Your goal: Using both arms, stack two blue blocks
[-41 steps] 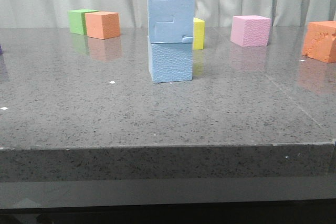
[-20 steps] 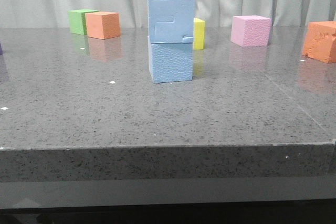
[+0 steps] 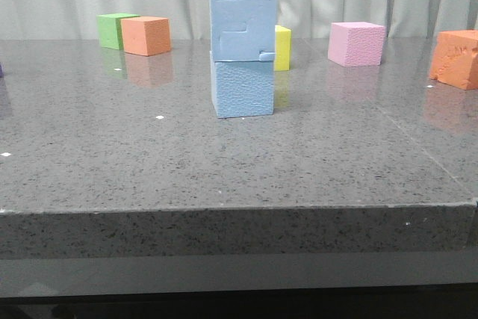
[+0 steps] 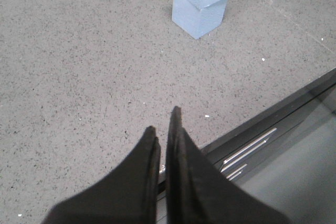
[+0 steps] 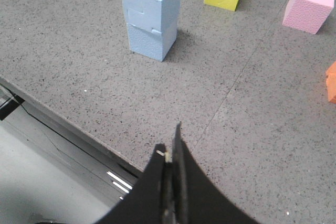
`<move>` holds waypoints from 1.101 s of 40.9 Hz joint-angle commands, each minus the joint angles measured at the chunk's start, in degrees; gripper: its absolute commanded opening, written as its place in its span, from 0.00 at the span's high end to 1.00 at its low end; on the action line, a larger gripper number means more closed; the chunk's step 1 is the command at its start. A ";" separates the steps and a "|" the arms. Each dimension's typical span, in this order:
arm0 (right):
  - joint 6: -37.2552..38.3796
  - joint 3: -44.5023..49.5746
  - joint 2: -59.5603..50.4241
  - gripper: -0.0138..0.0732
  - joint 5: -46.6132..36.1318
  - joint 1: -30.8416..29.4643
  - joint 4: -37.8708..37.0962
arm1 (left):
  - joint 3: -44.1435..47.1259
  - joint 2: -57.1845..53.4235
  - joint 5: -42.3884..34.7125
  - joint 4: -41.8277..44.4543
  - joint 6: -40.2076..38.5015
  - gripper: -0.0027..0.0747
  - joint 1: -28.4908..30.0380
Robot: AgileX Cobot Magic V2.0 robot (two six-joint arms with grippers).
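Two sky-blue foam cubes stand stacked mid-table. The upper blue block [image 3: 243, 26], with notch marks on its front face, rests squarely on the lower blue block [image 3: 243, 88]. The stack also shows in the left wrist view [image 4: 202, 1] and the right wrist view [image 5: 151, 14]. My left gripper [image 4: 163, 121] is shut and empty, back over the table's front edge, far from the stack. My right gripper [image 5: 169, 141] is shut and empty, also near the front edge. Neither arm shows in the front view.
A yellow cube [image 3: 281, 47] stands just behind the stack. A pink cube [image 3: 356, 43] is at the back right, an orange block [image 3: 455, 59] at the far right. A green cube [image 3: 112, 30] and an orange cube [image 3: 146, 35] are at the back left.
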 commanded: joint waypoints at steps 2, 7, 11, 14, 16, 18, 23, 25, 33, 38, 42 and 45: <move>-0.53 -1.35 0.03 0.92 -3.68 -0.24 -0.21 | -1.29 0.24 -4.67 -0.53 -0.62 0.99 0.11; -0.53 -1.35 0.03 0.92 -3.68 -0.24 -0.21 | -1.29 0.24 -4.67 -0.53 -0.62 0.99 0.11; -0.53 -1.35 0.03 0.92 -3.68 -0.24 -0.21 | -1.29 0.34 -4.67 -0.53 -0.62 0.99 0.11; -0.53 -1.35 0.03 0.92 -3.68 -0.24 -0.21 | -1.29 0.34 -4.67 -0.53 -0.62 0.99 0.11; -0.53 -1.35 0.03 0.92 -3.68 -0.24 -0.21 | -1.29 0.34 -4.67 -0.53 -0.62 0.99 0.11; -0.53 -1.35 0.03 0.92 -3.68 -0.24 -0.21 | -1.15 0.34 -5.12 -0.53 -0.62 0.99 0.11; -0.53 -1.35 0.03 0.92 -3.73 -0.24 -0.21 | 1.04 -2.79 -7.71 -1.11 -0.62 0.99 1.54; -0.53 -1.35 0.03 0.92 -3.65 -0.24 -0.21 | 2.87 -4.62 -9.20 -1.27 -0.62 0.99 3.34; -0.53 -1.35 0.03 0.92 -3.72 -0.24 -0.21 | 11.55 -13.92 -17.82 -0.24 -0.51 0.99 12.61; -0.53 -1.35 0.03 0.92 -3.72 -0.24 -0.21 | 19.21 -19.66 -27.06 -0.21 -0.51 0.99 17.89; -0.53 -1.35 0.03 0.92 -3.72 -0.24 -0.21 | 26.15 -23.76 -33.61 -0.21 -0.51 0.99 21.19; -0.53 -1.35 0.03 0.92 -3.72 -0.24 -0.21 | 31.42 -26.55 -38.09 -0.65 -0.51 0.99 23.17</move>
